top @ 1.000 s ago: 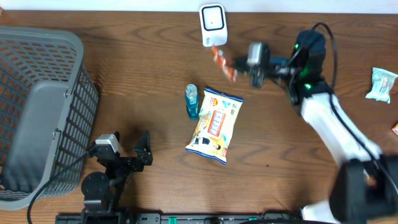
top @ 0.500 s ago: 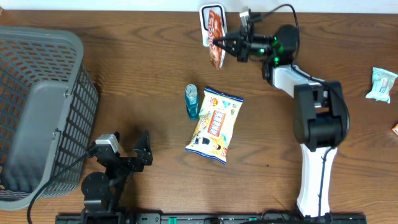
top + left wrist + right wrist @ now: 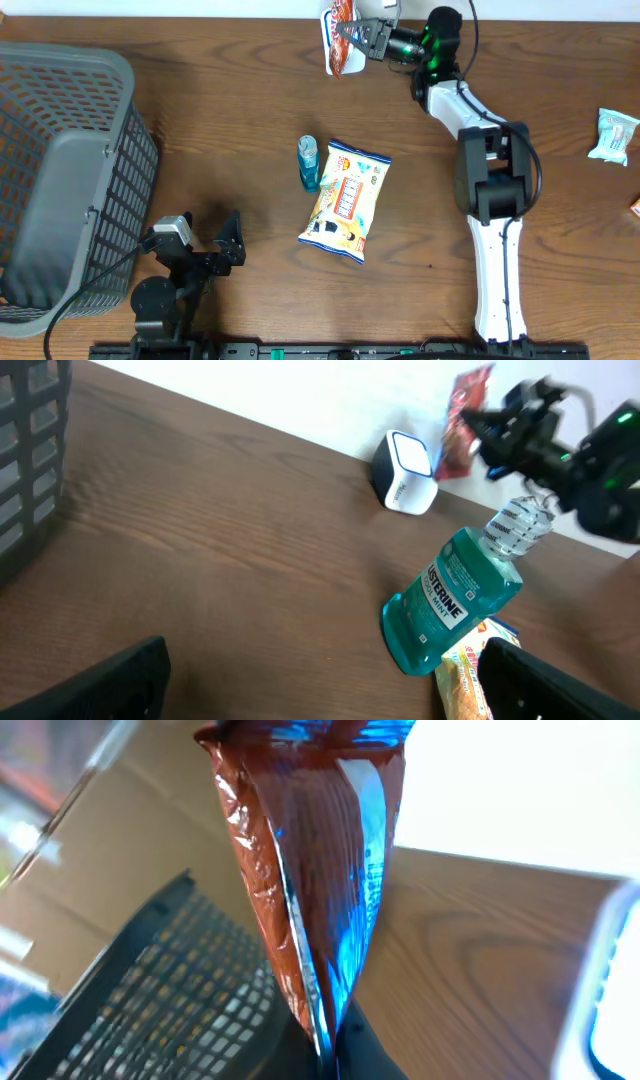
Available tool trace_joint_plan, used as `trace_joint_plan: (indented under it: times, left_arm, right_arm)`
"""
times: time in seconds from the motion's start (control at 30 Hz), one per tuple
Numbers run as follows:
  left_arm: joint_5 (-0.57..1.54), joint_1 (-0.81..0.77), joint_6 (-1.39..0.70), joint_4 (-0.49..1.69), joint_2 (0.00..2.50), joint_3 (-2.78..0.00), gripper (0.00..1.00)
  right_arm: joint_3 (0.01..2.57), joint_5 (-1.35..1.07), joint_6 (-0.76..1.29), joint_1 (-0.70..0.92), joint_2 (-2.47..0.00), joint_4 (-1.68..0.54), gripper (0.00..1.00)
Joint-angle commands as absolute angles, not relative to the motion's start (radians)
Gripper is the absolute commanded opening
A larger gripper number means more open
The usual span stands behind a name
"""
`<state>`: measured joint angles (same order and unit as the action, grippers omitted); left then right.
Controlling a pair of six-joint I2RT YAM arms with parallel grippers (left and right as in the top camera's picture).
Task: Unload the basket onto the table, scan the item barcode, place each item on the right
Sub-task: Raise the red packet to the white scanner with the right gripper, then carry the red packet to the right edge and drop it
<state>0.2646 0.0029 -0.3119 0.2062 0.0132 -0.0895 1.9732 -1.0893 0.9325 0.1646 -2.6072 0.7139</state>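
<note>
While the right arm lay extended toward the far edge of the table, the right gripper was clamped tight on a red foil snack packet. In the overhead view, the packet overlapped the face of the white barcode scanner, which stood at the far edge. In the left wrist view, the packet hung clear of the table, above and just to the right of the scanner. Whether the packet touched the scanner could not be determined. In the right wrist view, the packet hung from the top of the frame down to the fingertips. Its foil was creased and carried blue reflections, and no barcode could be made out.

The left gripper rested near the front edge of the table with its jaws spread wide and nothing between them. It sat just beside the grey mesh basket.

A teal mouthwash bottle stood at mid-table, just beside a yellow snack bag. A small pale packet lay near the right edge, well apart from both.
</note>
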Motion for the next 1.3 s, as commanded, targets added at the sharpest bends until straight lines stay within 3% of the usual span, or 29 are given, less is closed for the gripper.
trace_joint_plan:
  times: [0.0, 0.6, 0.77, 0.87, 1.0, 1.17, 1.27]
  left_arm:
    - [0.277, -0.001, -0.312, 0.228, 0.010, -0.073, 0.98]
    - [0.277, -0.001, -0.312, 0.228, 0.010, -0.073, 0.98]
    - [0.277, -0.001, -0.312, 0.228, 0.010, -0.073, 0.98]
    - [0.277, -0.001, -0.312, 0.228, 0.010, -0.073, 0.98]
    - [0.277, -0.001, -0.312, 0.228, 0.010, -0.073, 0.98]
    - [0.277, -0.001, -0.312, 0.228, 0.010, -0.073, 0.98]
    - [0.277, -0.001, -0.312, 0.228, 0.010, -0.073, 0.98]
  right_arm:
    - [2.001, -1.023, 0.969, 0.177, -2.686, 0.699, 0.01]
    - [2.002, -1.151, 0.874, 0.087, -2.609, 0.678, 0.01]
    - [2.002, -1.141, 0.665, 0.004, -2.510, 0.373, 0.01]
    - [2.002, -0.973, 0.385, -0.049, -2.431, -0.044, 0.02]
    - [2.002, -0.487, 0.103, -0.113, -2.336, -0.515, 0.01]
    - [2.001, 0.028, 0.009, -0.216, -2.302, -0.777, 0.01]
    - [1.992, 0.186, -0.102, -0.276, -2.323, -0.813, 0.01]
